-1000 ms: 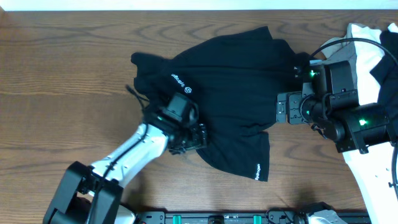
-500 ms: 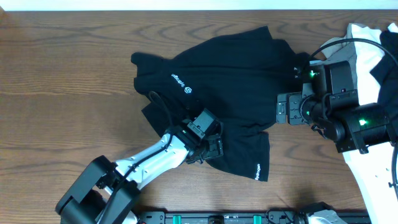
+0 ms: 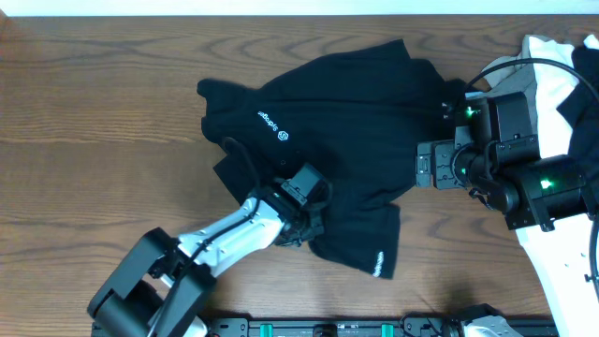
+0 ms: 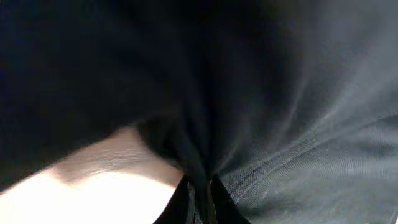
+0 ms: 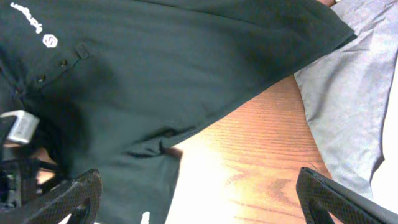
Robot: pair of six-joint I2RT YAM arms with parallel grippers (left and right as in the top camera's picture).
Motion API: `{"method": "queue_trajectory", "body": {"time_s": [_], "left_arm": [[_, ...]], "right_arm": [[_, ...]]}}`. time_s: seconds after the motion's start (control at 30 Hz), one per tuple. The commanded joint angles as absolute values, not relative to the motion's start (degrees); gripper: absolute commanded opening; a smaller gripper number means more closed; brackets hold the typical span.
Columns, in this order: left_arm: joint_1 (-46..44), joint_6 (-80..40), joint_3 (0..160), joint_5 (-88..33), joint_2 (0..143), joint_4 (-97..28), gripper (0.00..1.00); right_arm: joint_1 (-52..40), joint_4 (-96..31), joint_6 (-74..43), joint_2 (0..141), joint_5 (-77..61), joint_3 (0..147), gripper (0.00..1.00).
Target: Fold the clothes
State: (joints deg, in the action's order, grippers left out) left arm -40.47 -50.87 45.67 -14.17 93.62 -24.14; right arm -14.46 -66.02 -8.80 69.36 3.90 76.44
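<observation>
A large black garment (image 3: 346, 122) lies crumpled on the wooden table (image 3: 94, 122), with white lettering (image 3: 270, 119) and a round logo (image 3: 283, 137) near its collar. My left gripper (image 3: 304, 220) sits at the garment's lower part. In the left wrist view, the left gripper (image 4: 200, 200) is shut on a pinched fold of black fabric (image 4: 280, 93). My right gripper (image 3: 423, 167) hovers at the garment's right edge. Seen from the right wrist, the right gripper (image 5: 205, 205) is open over bare wood, beside the black garment (image 5: 155, 68), with nothing between its fingers.
More clothes are piled at the right edge: a white one (image 3: 552, 56), a black one (image 3: 582, 103) and a grey one (image 5: 360, 93). My right arm's white shell is at the lower right. The table's left third is bare wood.
My left gripper slid right along the garment's lower part and has shut on the fabric. The lower flap has pulled slightly left. The right arm has not moved.
</observation>
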Motion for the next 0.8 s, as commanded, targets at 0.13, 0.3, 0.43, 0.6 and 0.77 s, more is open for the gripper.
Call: {"method": "queue_trajectory", "body": {"time_s": [0.13,0.3,0.43,0.6,0.77], "left_arm": [[-25.2,-39.3,45.1,-4.9,80.9,-37.1,0.06],[-10.0,-31.6,45.1,-1.8,73.5,-40.4,0.06],[-0.7,-29.8,45.1,-4.3,71.6,-40.4,0.06],[2.2,-27.4,45.1,-9.3,72.2,-41.2,0.06],[2.2,-27.4,45.1,-9.2,72.3,-43.4,0.06]], "right_arm": [[-13.8,-66.2,-8.1,69.3,4.6,77.2,0.98],[-13.8,-66.2,-8.1,69.4,4.5,77.2,0.98],[-13.8,-66.2,-8.1,70.4,4.5,77.1,0.98],[-13.8,-66.2,-8.1,73.3,4.6,76.2,0.98],[-13.0,-66.0,-8.1,79.3,6.4,74.8,0.97]]}}
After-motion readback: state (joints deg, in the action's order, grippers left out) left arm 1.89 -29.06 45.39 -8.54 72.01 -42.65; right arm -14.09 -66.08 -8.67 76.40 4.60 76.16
